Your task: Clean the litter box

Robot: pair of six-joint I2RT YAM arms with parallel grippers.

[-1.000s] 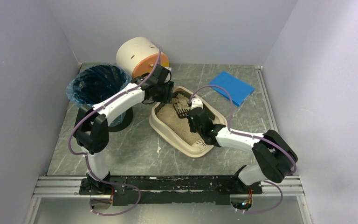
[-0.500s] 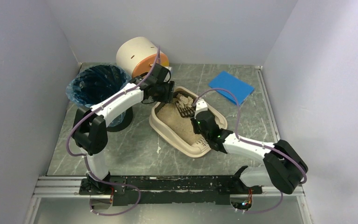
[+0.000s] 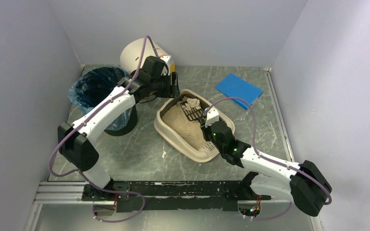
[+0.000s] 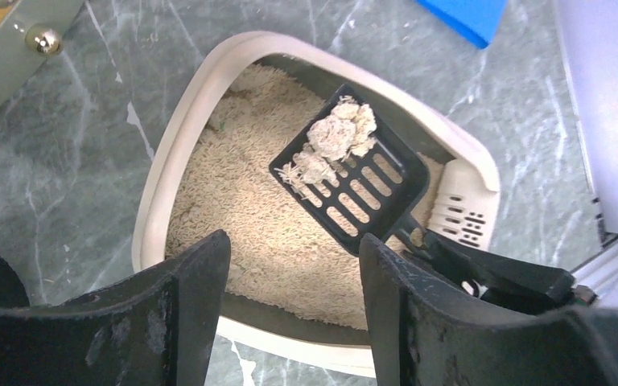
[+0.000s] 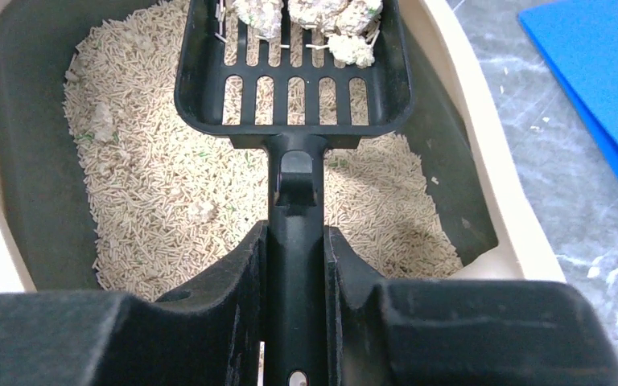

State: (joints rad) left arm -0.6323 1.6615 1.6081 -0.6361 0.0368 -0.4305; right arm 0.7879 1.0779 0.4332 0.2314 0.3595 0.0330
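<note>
The beige litter box sits mid-table with tan litter inside; its rim also shows in the left wrist view and the right wrist view. My right gripper is shut on the handle of a black slotted scoop, held above the litter. Pale clumps lie at the scoop's far end. In the top view the scoop is over the box's far end and the right gripper is in front of it, to the right. My left gripper is open and empty, raised over the box's far left rim.
A black round bin with a blue liner stands left of the box. A white cylindrical drawer unit with an orange front is behind the left arm. A blue flat pad lies at the back right. Grey walls close in both sides.
The right arm has drawn back and lifted the scoop out of the litter with clumps on it. The left gripper has risen over the box's far rim.
</note>
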